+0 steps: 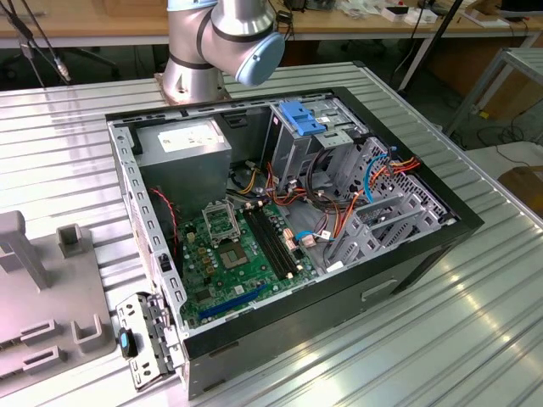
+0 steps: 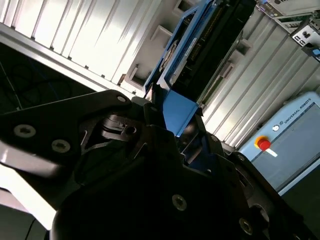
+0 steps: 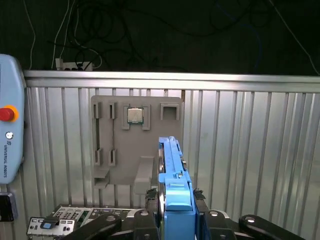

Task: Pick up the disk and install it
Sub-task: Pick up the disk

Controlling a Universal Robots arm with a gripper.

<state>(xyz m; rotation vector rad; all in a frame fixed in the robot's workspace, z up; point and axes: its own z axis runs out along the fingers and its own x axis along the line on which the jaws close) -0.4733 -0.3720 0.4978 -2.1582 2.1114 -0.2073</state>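
The disk (image 3: 171,172) stands edge-on between my fingers in the first wrist view, its bright blue carrier rail facing the camera. My gripper (image 3: 175,202) is shut on it, one dark finger (image 3: 151,200) on each side. In the second wrist view the disk (image 2: 212,45) shows its dark body framed by blue rails, reaching out from the gripper (image 2: 176,131) above the ribbed metal table. The disk hangs over the grey fixture plate (image 3: 135,150), apart from it. The open computer case (image 1: 288,220) lies on its side in the exterior view, with a grey drive cage (image 1: 331,161) inside.
A blue bracket (image 1: 301,117) sits atop the cage, with bundles of cables beside it. The fixture plate (image 1: 34,297) lies at the exterior view's left and carries a processor chip (image 3: 134,115). A teach pendant (image 3: 7,130) with a red button rests on the table. The arm's base (image 1: 212,51) stands behind the case.
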